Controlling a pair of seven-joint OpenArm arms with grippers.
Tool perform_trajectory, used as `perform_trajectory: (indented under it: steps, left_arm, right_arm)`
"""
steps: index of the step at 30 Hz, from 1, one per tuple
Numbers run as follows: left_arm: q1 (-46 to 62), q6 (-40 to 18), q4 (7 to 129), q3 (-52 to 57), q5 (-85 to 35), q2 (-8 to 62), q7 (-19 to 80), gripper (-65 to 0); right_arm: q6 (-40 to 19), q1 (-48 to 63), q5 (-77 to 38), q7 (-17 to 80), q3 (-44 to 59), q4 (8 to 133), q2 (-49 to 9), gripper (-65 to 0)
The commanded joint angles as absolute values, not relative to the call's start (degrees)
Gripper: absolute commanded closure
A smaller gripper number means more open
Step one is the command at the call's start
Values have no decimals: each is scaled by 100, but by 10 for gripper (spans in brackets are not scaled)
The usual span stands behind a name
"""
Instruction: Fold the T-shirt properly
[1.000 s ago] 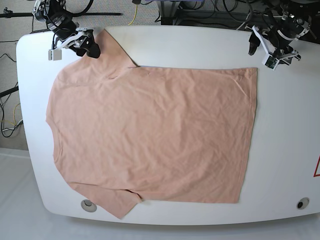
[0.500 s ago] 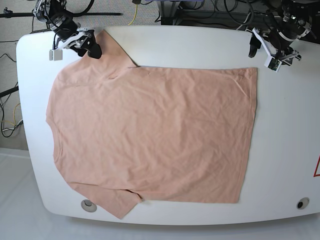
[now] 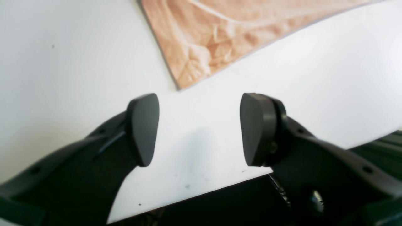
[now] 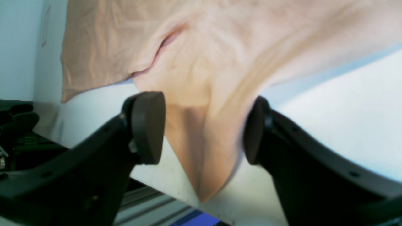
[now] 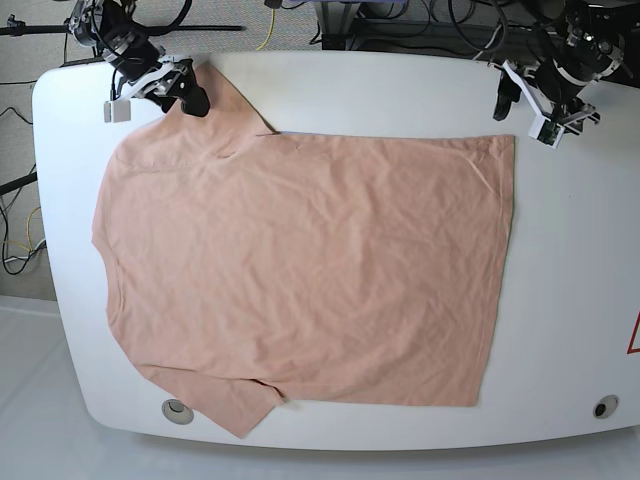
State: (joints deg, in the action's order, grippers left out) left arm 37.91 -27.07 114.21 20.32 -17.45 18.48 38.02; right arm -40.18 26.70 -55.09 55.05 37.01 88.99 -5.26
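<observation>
The shirt (image 5: 300, 270) lies flat and fully spread on the white table (image 5: 580, 260), collar end toward the base view's left, hem toward its right; no fold is made yet. The near sleeve reaches the table's front edge. Fabric is salmon pink, lightly wrinkled across the body, with no print visible on the upward face.

Step in hand, as judged: taking hold of the two far corners to start the first fold.

Right gripper (image 4: 204, 128): jaws spread wide, holding nothing. The far sleeve tip lies between them, its point near the table's back edge. Whether a pad touches the cloth cannot be told. To grip well, it should go lower and close on the sleeve hem itself, not on loose cloth above it.

Left gripper (image 3: 199, 130): jaws spread wide, empty, over bare table. The far hem corner lies just ahead of the pads, apart from them. It should advance until the corner sits between the pads, then close.

Both grips should catch both layers, or the shirt will drag unevenly when it is lifted.
</observation>
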Motion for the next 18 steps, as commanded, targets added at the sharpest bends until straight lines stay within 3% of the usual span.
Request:
perform_trajectory:
  steps: [1,4,8,10,14,18]
  left_arm:
    - [3779,-2694,11472,2084,-1711,1917,3746,-385]
    - [3773,-2694,11467,2090,-1709,1920,3749,-384]
    - [3729,-2693,11450,2095,-1790,1926,3797,-388]
    - [3635,-2684,11406,2146,-2088,1887,4001,-400]
    - [3577,-2670,11411,2262,-2426,1891,4225,-406]
    - [3535,-2661,11377,2446,-2780,1893,4355,-403]
  right_arm:
    - [-3926,2779,-5168,6013,3685,8823,-563,-367]
    - [-3943,2780,-5175,6016,3683,8808,-570,-355]
    - [-3986,2788,-5155,5987,3675,8823,-565,-289]
    - [-3995,2782,-5156,5968,3660,8889,-574,-177]
    - [-4000,2771,-5158,5928,3660,8913,-577,-53]
    - [-4000,2754,-5178,5903,3655,8930,-589,0]
